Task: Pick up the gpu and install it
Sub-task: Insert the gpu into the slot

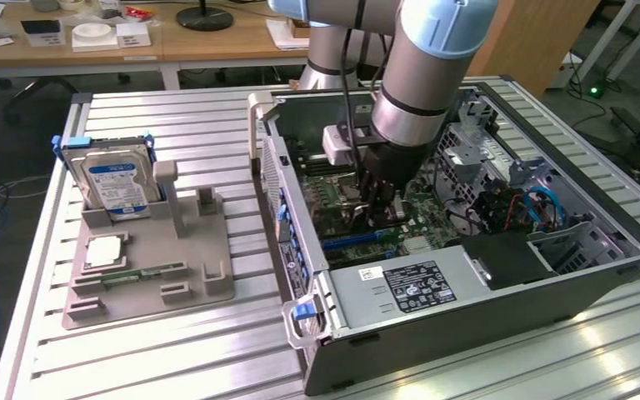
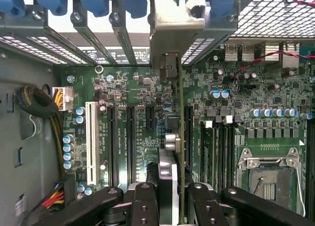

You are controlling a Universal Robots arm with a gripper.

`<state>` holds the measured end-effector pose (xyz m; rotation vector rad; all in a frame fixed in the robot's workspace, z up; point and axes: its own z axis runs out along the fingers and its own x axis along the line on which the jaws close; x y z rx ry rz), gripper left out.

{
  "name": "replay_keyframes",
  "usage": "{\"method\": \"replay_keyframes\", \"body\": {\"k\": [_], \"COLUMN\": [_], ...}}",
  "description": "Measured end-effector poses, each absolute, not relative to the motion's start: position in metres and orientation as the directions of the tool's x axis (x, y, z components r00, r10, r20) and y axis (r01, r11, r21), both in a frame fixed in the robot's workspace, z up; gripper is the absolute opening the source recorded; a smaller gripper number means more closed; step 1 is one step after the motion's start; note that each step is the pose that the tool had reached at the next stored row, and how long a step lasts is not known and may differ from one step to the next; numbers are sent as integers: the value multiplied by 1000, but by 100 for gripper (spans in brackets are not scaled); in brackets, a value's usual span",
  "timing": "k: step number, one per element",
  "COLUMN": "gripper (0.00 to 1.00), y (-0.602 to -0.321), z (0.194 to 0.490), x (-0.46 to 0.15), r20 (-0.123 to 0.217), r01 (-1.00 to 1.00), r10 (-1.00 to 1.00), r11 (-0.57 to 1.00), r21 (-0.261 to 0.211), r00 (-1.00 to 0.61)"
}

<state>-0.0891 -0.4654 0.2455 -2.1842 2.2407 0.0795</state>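
A: The tool [image 1: 383,208] is down inside the open computer case [image 1: 587,271], clamped on the gpu [image 2: 173,186], which stands on edge between its fingers [image 2: 143,206] just above the motherboard [image 2: 147,93].

B: So the pick-up is done?

A: It appears so. The card's pale bracket [image 2: 177,19] sits at the rear slot openings, and its edge lines up along an expansion slot. Whether it is fully seated cannot be told; the tool has not let go.

B: And the surroundings?

A: The case lies on a ribbed metal bench [image 1: 187,350]. Toward the exterior view's left, a grey holder [image 1: 147,275] carries a hard drive [image 1: 117,185] and a green memory stick [image 1: 147,272]. Behind stand wooden desks [image 1: 164,42] in a workshop-like room.
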Motion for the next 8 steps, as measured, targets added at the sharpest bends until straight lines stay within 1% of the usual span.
{"method": "replay_keyframes", "body": {"k": [8], "gripper": [28], "y": [-465], "z": [239], "x": [-91], "r20": [-44], "r01": [-999], "r10": [-999], "r11": [25], "r21": [30], "r00": [-26]}}
